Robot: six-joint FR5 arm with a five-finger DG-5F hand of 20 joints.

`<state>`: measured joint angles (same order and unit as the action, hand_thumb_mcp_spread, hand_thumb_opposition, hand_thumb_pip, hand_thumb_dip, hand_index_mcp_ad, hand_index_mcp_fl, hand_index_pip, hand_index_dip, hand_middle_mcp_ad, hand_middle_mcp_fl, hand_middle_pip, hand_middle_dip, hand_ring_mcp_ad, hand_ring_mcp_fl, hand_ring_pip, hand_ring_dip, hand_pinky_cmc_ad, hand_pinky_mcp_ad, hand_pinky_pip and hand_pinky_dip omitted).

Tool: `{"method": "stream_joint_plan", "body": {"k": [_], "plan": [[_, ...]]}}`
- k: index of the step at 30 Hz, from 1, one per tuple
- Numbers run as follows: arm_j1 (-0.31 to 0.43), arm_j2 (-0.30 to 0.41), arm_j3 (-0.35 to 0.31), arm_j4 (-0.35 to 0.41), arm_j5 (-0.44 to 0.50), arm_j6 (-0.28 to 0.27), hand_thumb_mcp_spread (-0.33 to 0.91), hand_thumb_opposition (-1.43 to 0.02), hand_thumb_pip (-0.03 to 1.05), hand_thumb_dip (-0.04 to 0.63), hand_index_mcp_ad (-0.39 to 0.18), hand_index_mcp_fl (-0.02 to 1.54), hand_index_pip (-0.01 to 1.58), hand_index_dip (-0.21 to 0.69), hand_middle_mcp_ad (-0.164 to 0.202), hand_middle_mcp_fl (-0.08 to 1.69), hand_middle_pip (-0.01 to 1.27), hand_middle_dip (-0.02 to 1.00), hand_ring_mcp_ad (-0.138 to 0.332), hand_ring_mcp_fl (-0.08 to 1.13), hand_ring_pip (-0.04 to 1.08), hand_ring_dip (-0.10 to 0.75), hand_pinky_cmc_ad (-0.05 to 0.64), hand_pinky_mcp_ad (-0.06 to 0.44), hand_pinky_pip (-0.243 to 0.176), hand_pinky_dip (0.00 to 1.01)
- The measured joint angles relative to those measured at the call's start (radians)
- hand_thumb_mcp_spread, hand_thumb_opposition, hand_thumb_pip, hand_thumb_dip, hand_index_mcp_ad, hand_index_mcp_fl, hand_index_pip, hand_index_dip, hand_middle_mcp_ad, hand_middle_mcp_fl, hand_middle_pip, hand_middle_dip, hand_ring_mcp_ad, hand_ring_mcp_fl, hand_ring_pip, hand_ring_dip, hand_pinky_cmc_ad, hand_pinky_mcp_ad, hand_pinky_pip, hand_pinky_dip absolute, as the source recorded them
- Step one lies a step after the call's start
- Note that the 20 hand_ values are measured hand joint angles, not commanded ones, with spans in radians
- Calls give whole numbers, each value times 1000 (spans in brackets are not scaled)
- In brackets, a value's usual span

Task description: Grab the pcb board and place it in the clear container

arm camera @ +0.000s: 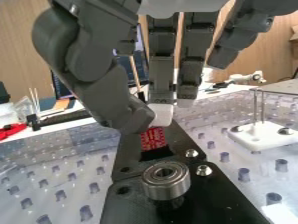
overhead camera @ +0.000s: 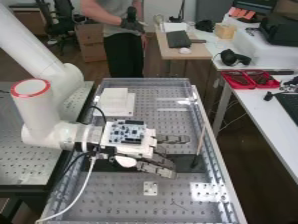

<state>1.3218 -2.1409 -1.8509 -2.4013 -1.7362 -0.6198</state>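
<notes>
Arm's in from the left, hand (overhead camera: 159,169) low over the black fixture (arm camera: 206,207). Can't tell if fingers are open or closed, or gripping anything. Round metal bearing (arm camera: 166,186) on the fixture, then red pcb board (arm camera: 153,138) just below the hand. Perforated bench (overhead camera: 110,196) underneath. Beyond: smooth white desk (overhead camera: 259,112), red plastic trays (overhead camera: 237,81).

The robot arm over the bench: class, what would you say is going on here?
A white robot arm has its dark grey hand low over the bench, right by a small red circuit board. Whether the hand has hold of it cannot be told. The board is at the black plate, which also bears a round metal part, so it is not yet placed in any container.
</notes>
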Motion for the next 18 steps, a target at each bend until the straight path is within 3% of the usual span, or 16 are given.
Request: {"method": "stream_joint_plan", "body": {"k": [5, 18], "plan": [[1, 7, -1, 4, -7, -3, 529, -970, 855, 410, -120, 44, 101, -162, 68, 356, 1025, 778, 68, 347, 126, 620, 291, 150, -16, 188], [2, 18, -1, 13, -15, 2, 527, -970, 867, 410, -120, 44, 99, -182, 65, 351, 1018, 777, 66, 346, 171, 620, 288, 152, -12, 188]]}}
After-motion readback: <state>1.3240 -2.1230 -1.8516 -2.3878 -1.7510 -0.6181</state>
